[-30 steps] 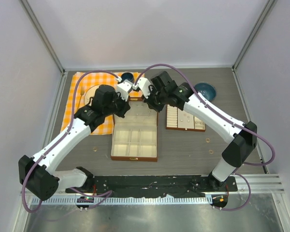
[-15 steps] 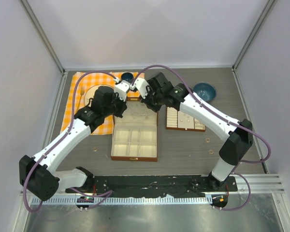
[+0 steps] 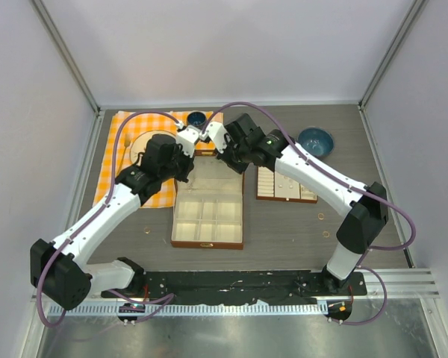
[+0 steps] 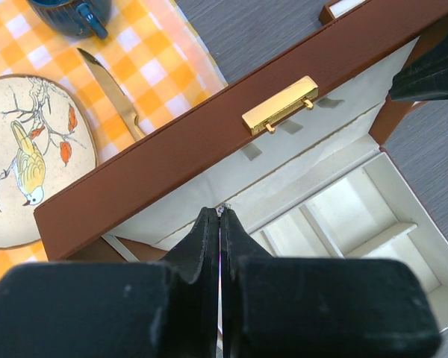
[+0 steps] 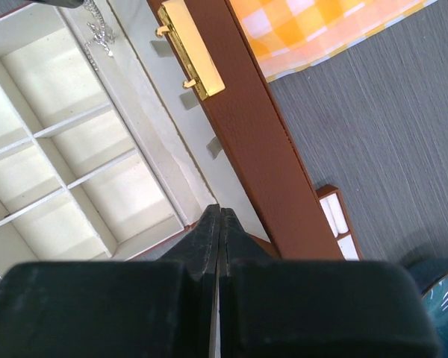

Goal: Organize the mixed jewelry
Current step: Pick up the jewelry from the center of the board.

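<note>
The brown box (image 3: 207, 218) lies open, its lid (image 4: 209, 127) standing up with a gold clasp (image 4: 280, 106). My left gripper (image 4: 221, 211) is shut on a thin silver chain necklace (image 4: 225, 207) above the box's back compartments (image 4: 336, 216). In the right wrist view the necklace (image 5: 99, 33) and its pendant dangle in front of the lid lining. My right gripper (image 5: 219, 212) is shut and empty over the box's right edge. In the top view both grippers, left (image 3: 181, 168) and right (image 3: 230, 159), are at the back of the box. Small copper rings (image 3: 320, 216) lie on the table.
A ring tray (image 3: 286, 183) sits right of the box and a blue bowl (image 3: 316, 139) behind it. An orange checked cloth (image 3: 118, 160) at the left holds a bird plate (image 4: 30, 156), a knife (image 4: 112, 82) and a blue cup (image 3: 196, 118). More rings (image 3: 145, 230) lie loose.
Both wrists have barely moved over the box. The left gripper still holds the chain.
</note>
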Robot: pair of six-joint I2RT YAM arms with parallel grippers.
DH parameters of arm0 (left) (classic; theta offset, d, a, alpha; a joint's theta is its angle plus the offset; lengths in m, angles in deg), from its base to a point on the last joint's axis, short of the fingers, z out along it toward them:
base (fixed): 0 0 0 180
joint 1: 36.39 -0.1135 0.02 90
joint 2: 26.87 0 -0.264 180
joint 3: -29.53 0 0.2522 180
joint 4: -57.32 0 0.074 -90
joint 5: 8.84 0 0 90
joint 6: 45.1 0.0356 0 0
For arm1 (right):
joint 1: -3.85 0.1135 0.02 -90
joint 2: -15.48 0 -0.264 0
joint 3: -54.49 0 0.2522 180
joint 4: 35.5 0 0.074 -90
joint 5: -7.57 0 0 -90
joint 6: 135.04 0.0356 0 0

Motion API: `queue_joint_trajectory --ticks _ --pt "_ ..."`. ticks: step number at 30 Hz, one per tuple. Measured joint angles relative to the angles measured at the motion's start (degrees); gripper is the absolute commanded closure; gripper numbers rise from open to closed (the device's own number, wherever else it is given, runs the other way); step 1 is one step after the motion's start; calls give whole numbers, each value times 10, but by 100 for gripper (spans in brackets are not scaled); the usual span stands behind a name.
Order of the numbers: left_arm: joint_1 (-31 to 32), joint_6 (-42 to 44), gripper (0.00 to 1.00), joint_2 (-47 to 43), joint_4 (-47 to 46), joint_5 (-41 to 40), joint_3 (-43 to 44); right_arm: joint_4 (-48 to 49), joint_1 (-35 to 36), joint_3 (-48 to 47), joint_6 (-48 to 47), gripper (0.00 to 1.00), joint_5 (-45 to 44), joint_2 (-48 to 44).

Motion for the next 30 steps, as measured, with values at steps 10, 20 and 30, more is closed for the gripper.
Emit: queue_joint_trajectory --ticks 10,20,30 --pt "-4 -10 100 -2 32 54 20 -7 -1 0 10 63 39 -10" --pt "-2 -30 100 -10 71 160 116 -9 14 -2 -15 64 125 -68" --pt "-2 -55 100 -10 86 209 150 -11 21 -24 -20 67 174 -70"
